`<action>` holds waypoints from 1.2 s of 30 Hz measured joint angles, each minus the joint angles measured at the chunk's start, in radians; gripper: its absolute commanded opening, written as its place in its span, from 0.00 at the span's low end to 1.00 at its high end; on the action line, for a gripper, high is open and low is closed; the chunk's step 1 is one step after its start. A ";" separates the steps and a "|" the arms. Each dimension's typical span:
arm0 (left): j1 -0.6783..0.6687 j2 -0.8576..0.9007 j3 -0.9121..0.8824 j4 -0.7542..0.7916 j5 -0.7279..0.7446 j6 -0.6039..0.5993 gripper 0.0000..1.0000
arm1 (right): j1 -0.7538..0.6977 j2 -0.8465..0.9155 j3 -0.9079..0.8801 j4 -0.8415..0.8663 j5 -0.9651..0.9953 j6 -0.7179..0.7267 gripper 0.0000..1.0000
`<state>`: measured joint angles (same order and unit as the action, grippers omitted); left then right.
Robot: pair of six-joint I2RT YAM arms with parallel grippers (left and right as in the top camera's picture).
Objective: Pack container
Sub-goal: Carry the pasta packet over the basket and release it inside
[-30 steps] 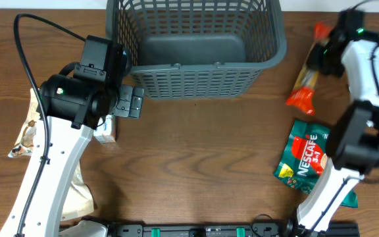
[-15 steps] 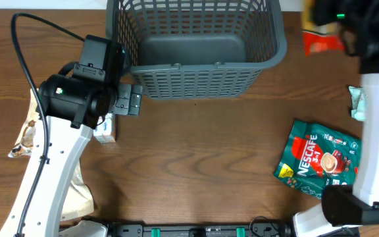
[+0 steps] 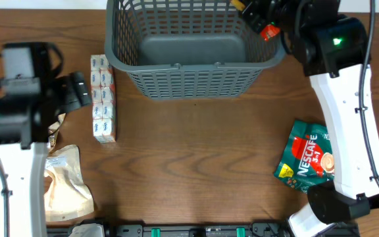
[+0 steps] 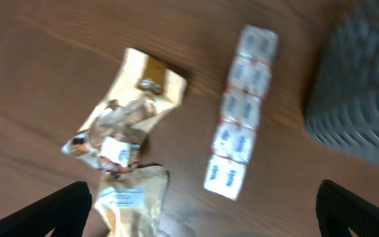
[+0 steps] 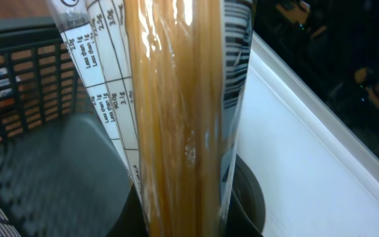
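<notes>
The dark grey slotted basket (image 3: 196, 72) stands at the back middle of the table, and I see nothing lying on its bottom. My right gripper (image 3: 268, 16) is shut on a clear packet of spaghetti (image 5: 176, 112) with a red end (image 3: 268, 31) and holds it over the basket's right rim. The right wrist view shows the basket's wall (image 5: 25, 85) to the left of the packet. My left gripper (image 4: 202, 217) is open and empty, above the table left of the basket (image 4: 367, 99). In the overhead view the left gripper (image 3: 77, 92) is just left of the sachet strip.
A strip of white sachets (image 3: 102, 99) lies left of the basket; it also shows in the left wrist view (image 4: 242, 131). A crumpled beige snack bag (image 4: 120, 131) and a beige pouch (image 3: 64, 187) lie at the left. A green and red Nescafe bag (image 3: 306, 158) lies at the right.
My right arm has swung from the table's right side to over the basket's right rim, carrying the spaghetti packet. My left arm has drawn back leftwards, uncovering the sachet strip.
</notes>
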<state>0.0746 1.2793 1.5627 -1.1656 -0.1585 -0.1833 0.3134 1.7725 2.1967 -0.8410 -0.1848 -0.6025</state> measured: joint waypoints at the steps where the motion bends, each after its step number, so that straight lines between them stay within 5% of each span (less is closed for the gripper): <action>1: 0.023 -0.011 0.000 0.000 0.000 0.000 0.99 | 0.005 0.008 0.000 -0.003 -0.004 -0.009 0.01; 25: 0.133 -0.039 0.000 0.000 0.079 -0.004 0.99 | 0.006 0.411 0.000 -0.076 -0.108 -0.247 0.02; 28: 0.133 -0.039 0.000 0.000 0.081 -0.002 0.99 | 0.006 0.447 0.000 -0.092 -0.108 -0.249 0.37; 32: 0.133 -0.039 0.000 0.000 0.089 0.000 0.99 | 0.006 0.462 0.000 -0.088 -0.122 -0.241 0.57; 36: 0.134 -0.039 0.000 0.001 0.096 0.006 0.99 | 0.006 0.457 0.016 -0.075 -0.137 -0.209 0.64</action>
<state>0.2081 1.2404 1.5627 -1.1645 -0.0628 -0.1776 0.3191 2.2295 2.2124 -0.9161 -0.3214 -0.8120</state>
